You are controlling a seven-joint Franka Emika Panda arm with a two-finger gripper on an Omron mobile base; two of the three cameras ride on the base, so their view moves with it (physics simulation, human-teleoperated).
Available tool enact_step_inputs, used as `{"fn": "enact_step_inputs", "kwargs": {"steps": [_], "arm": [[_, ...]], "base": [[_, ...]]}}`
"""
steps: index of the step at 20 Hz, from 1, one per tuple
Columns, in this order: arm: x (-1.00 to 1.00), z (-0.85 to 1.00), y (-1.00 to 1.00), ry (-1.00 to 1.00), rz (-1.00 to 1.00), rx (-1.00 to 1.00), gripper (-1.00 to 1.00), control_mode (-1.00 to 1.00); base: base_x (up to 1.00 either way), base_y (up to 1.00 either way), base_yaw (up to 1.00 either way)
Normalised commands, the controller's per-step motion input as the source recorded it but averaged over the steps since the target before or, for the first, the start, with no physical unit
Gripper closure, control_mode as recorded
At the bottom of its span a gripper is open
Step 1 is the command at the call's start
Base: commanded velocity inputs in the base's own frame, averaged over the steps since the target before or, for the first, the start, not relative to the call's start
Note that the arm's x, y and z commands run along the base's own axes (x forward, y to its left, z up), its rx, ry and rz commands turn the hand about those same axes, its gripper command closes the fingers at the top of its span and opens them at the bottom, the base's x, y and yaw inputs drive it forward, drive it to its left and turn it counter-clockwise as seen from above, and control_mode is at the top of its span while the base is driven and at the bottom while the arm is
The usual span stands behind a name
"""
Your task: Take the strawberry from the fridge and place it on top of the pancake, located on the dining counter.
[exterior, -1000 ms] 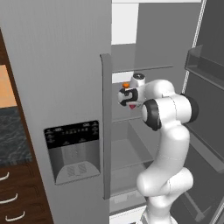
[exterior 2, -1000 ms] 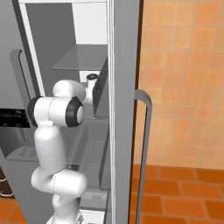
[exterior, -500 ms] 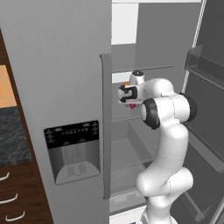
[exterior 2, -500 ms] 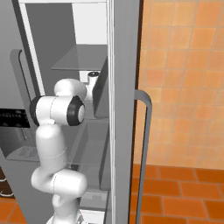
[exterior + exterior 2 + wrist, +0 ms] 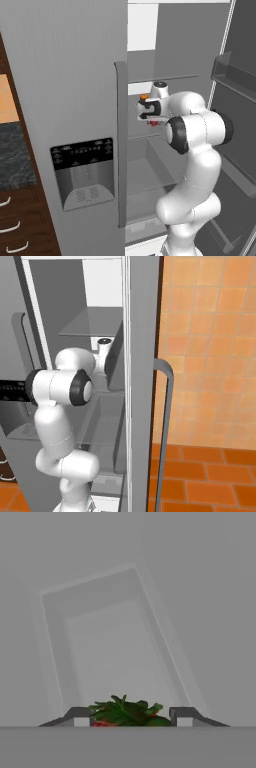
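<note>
The white arm's two-finger gripper (image 5: 152, 120) was found reaching into the open right compartment of the tall grey side-by-side fridge (image 5: 70, 100), at shelf height. In the hand view, the tiny red, green-leafed strawberry (image 5: 125, 713) lay between the dark fingertips (image 5: 79, 716), the jaws clenched against it.

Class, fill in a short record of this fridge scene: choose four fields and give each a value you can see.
fridge: right door open, left door shut
tool: inside the fridge, one finger either side of the strawberry
strawberry: green leaves up, red showing below, between the finger tips
grip: fingers close beside the fruit; contact hard to judge
</note>
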Motion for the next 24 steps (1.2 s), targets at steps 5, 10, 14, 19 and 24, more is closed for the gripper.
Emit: {"fn": "enact_step_inputs", "kwargs": {"steps": [5,10,14,19,24], "arm": [[-1.00,0.32,0.09,-0.13,0.00,0.00,1.00,-1.00],[-1.00,0.47,0.08,-0.12,0.00,0.00,1.00,-1.00],[-0.88,0.84,0.02,-0.02,0.00,0.00,1.00,-1.00],[-1.00,0.88,0.01,0.00,0.00,0.00,1.00,-1.00],[-1.00,0.55,0.20,-0.01,0.01,-0.02,1.00,-1.00]], "base": [[0.00,0.00,0.00],[0.00,0.00,0.00],[0.00,0.00,0.00],[0.00,0.00,0.00],[0.00,0.00,0.00]]}}
